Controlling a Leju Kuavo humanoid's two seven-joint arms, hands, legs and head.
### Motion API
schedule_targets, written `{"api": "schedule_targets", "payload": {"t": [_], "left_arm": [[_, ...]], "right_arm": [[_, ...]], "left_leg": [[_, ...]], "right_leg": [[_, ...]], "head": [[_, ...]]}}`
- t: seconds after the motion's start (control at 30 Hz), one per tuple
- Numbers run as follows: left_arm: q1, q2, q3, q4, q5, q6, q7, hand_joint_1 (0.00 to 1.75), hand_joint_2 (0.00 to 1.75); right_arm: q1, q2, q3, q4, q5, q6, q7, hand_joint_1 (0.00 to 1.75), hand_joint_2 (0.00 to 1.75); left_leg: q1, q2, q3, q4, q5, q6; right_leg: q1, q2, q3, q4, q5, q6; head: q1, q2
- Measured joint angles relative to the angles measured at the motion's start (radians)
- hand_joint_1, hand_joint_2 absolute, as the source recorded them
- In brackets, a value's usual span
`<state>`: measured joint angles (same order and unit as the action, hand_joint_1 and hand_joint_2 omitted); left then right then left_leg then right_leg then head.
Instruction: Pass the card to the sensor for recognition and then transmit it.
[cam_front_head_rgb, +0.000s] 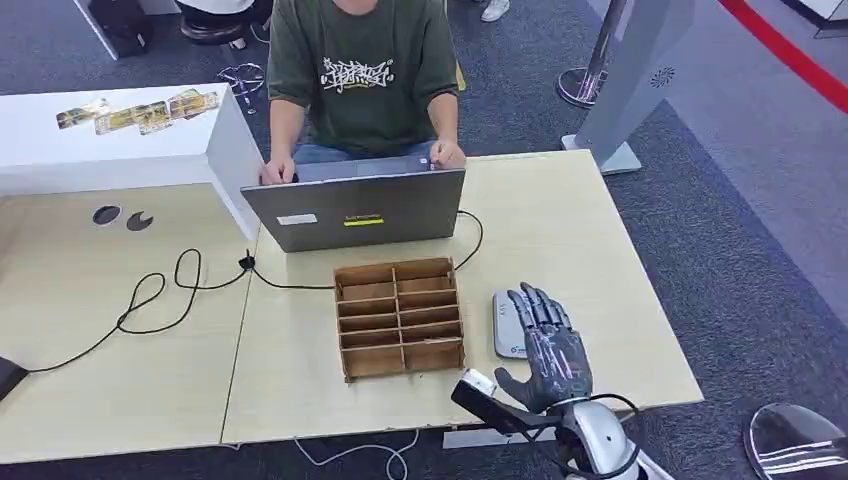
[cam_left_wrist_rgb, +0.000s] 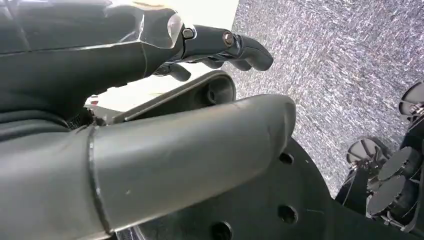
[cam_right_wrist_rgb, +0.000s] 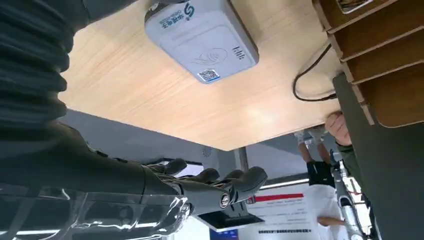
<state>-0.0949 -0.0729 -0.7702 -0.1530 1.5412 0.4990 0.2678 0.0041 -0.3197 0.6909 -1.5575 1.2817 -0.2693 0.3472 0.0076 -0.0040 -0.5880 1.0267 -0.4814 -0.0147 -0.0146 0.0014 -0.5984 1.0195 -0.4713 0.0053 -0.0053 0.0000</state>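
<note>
1. Right robot hand: fingers spread, released, hovering over the card reader on the tabletop
2. Wooden card rack: just left of that hand
3. Left robot hand: fingers open, grasping nothing

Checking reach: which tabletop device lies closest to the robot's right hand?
The small grey card reader, partly under the right hand. The laptop sits farther back, before the person.
</note>
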Motion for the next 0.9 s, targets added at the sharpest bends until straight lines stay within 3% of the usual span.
{"api": "schedule_targets", "payload": {"t": [0.47,0.67,0.9], "left_arm": [[0.0,0.0,0.008,0.0,0.0,0.0,0.0,0.0,0.0],[0.0,0.0,0.008,0.0,-0.001,0.0,-0.004,0.0,0.0],[0.0,0.0,0.01,0.0,-0.012,0.0,-0.007,0.0,0.0]], "right_arm": [[-0.024,0.064,0.02,0.035,-0.073,-0.001,0.018,0.0,1.75],[-0.03,0.13,0.032,0.047,-0.074,-0.077,0.034,0.0,1.75],[-0.033,0.199,0.036,0.064,-0.054,-0.103,0.042,0.0,1.75]], "left_leg": [[0.0,0.0,0.0,0.0,0.0,0.0],[0.0,0.0,0.0,0.0,0.0,0.0],[0.0,0.0,0.0,0.0,0.0,0.0]], "right_leg": [[0.0,0.0,0.0,0.0,0.0,0.0],[0.0,0.0,0.0,0.0,0.0,0.0],[0.0,0.0,0.0,0.0,-0.001,-0.001]], "head": [[0.0,0.0],[0.0,0.0],[0.0,0.0]]}}
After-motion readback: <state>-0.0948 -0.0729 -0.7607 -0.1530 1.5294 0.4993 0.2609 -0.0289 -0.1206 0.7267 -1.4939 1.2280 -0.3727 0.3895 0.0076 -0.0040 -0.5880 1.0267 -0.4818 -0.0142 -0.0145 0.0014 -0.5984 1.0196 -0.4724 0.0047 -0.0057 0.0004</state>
